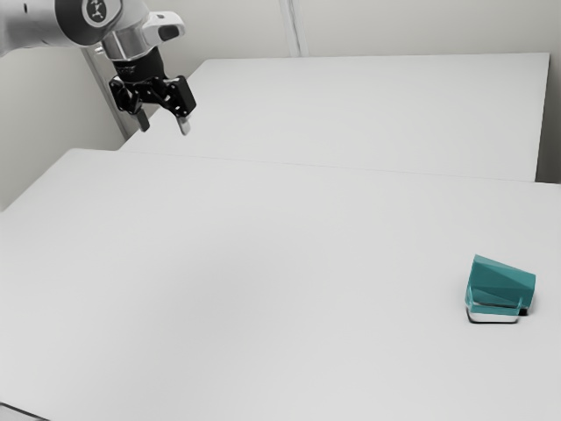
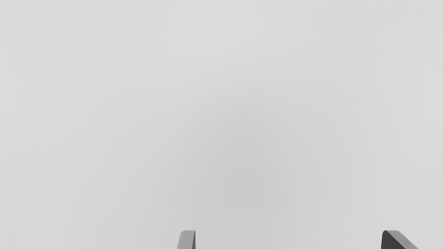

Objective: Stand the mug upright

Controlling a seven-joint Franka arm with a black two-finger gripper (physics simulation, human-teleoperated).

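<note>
Clock directions are read on the exterior view's face, twelve at its top.

Item: dark line (image 1: 24, 411), thin and slanting, at the near corner, close to eight o'clock.

Item: table (image 1: 245, 298), broad, white, smooth, with a straight far edge running from ten o'clock round to three. Soft grey shading (image 2: 256, 186) on the pale surface in the wrist view, partly between the fingers' lines and ahead of them.

Item: mug (image 1: 502, 282), teal, faceted, on the table just short of four o'clock. Lies tipped on its side, wider end toward nine o'clock, narrower end toward three. White patch (image 1: 493, 317) edged in black along its near side. Which end is the mouth, cannot be told. Well apart from the gripper.

Item: second white surface (image 1: 368, 110), beyond the table's far edge, spanning eleven to two o'clock; a dark strip (image 1: 550, 145) along its end, between two and three.

Item: walls (image 1: 421, 28), pale grey, behind all and down the side at nine to ten o'clock; upright strip (image 1: 294, 26) at twelve.

Item: arm (image 1: 39, 24), white with a black band and round emblem, entering at ten o'clock. Wrist bent downward; black gripper (image 1: 164, 127) at ten o'clock, raised, pointing roughly to six. Fingers (image 2: 187, 240) spread wide, a broad gap between their tips.
</note>
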